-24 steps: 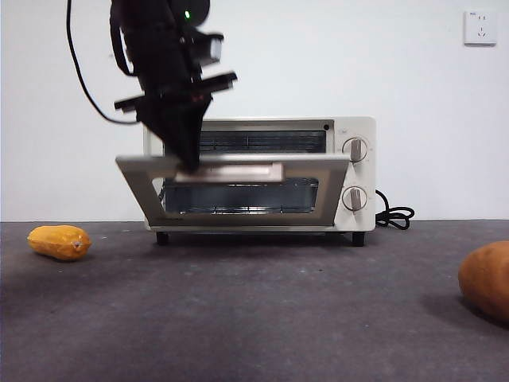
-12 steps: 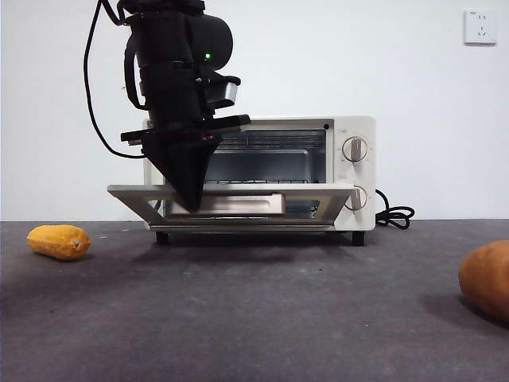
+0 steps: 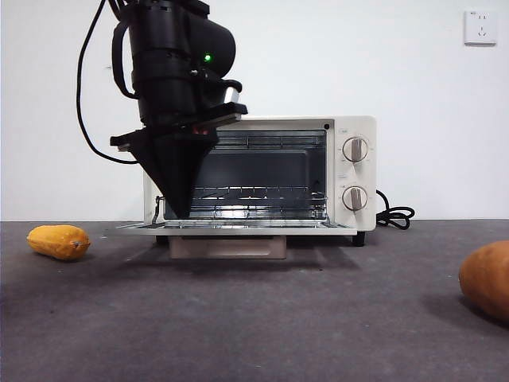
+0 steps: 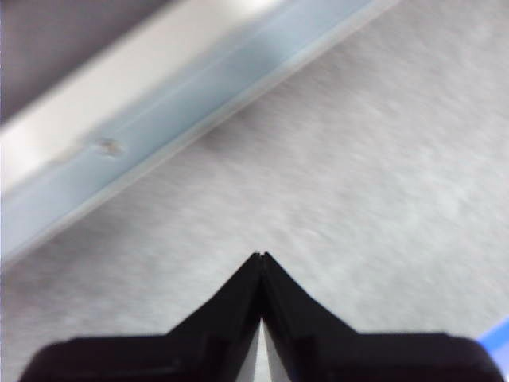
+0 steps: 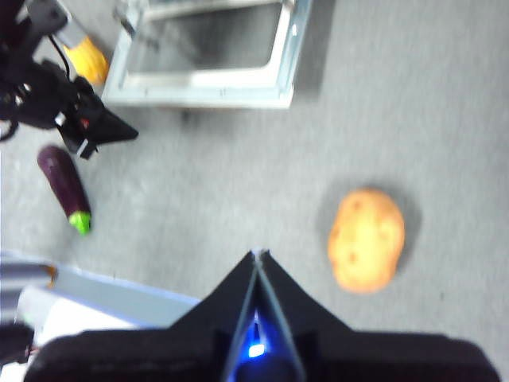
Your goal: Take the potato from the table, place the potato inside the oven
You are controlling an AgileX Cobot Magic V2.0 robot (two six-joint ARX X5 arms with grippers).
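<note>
While the roundish, orange-brown, matte potato (image 3: 486, 280) lies nearest on the dark grey, rough-textured table (image 3: 254, 318), it sits well apart from the cream-white boxy toaster oven (image 3: 262, 179), out in front of the oven's knob side, cut off by the front view's edge. From above, in the right wrist view, the potato (image 5: 367, 238) is a speckled oval lump whose long axis runs roughly toward the oven; its skin is dull with a few darker spots. The right gripper (image 5: 256, 256) hangs high over the table short of the potato, its two black jaws pressed together and holding nothing.

Farther back, the left gripper (image 3: 178, 213) points straight down with its tip at the far-from-knobs end of the oven's glass-window door (image 3: 238, 228), which lies folded down flat in front of the oven, its beige bar handle (image 3: 227, 247) hanging below the door's front edge. In the left wrist view the left gripper (image 4: 262, 257) has its jaws closed to a point, gripping nothing; whether the tip touches the door cannot be told.

Beyond the door, the oven's cavity stands open, showing a wire rack (image 3: 258, 193). An elongated, glossy yellow-orange vegetable (image 3: 59, 241) lies on the table well off the oven's other side, and a dark purple eggplant (image 5: 65, 188) lies nearer than that vegetable.
</note>
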